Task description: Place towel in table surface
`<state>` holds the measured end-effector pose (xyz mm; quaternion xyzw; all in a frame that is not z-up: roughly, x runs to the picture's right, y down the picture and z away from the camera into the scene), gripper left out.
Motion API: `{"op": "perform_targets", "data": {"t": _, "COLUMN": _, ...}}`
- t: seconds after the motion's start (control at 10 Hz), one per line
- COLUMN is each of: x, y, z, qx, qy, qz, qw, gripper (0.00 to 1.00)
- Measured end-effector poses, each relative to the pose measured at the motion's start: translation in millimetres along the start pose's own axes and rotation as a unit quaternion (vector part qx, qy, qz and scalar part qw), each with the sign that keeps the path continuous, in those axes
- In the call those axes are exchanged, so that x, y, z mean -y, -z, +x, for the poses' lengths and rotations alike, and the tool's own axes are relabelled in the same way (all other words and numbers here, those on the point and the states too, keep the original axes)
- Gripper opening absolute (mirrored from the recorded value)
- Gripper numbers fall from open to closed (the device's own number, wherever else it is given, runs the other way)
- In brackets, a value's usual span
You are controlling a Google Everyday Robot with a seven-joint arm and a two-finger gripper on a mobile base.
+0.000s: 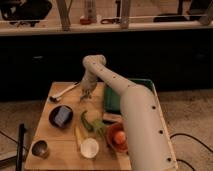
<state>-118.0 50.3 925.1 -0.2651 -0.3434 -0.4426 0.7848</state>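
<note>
A dark green tray is on the right side of the wooden table point(47, 132), partly hidden behind my white arm. My gripper point(85, 93) points down over the back middle of the table, just left of the tray and right of a white spoon. It does not appear to hold anything.
A white spoon point(63, 92) lies at the back left. A dark bowl point(61, 116) holds a blue item. A green pepper point(88, 121), a yellow item point(79, 135), a white cup point(90, 148), an orange bowl point(119, 139) and a metal cup point(40, 148) stand toward the front.
</note>
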Motion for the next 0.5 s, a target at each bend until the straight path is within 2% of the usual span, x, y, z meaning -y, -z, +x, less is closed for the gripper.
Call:
{"op": "perform_targets", "data": {"t": 0.2, "x": -1.4, "y": -3.7, "z": 1.6, "qx": 0.001, "qy": -0.007, "qz": -0.001, "qw": 1.0000, "gripper": 0.13}}
{"op": "perform_targets", "data": {"t": 0.4, "x": -2.7, "y": -4.5, "z": 3.5, "qx": 0.002, "qy": -0.017, "qz": 0.005, "qw": 0.9998, "gripper": 0.35}}
{"op": "perform_targets", "data": {"t": 0.5, "x": -2.3, "y": -4.7, "z": 3.2, "qx": 0.003, "qy": -0.019, "qz": 0.007, "qw": 0.9998, "gripper": 0.43}}
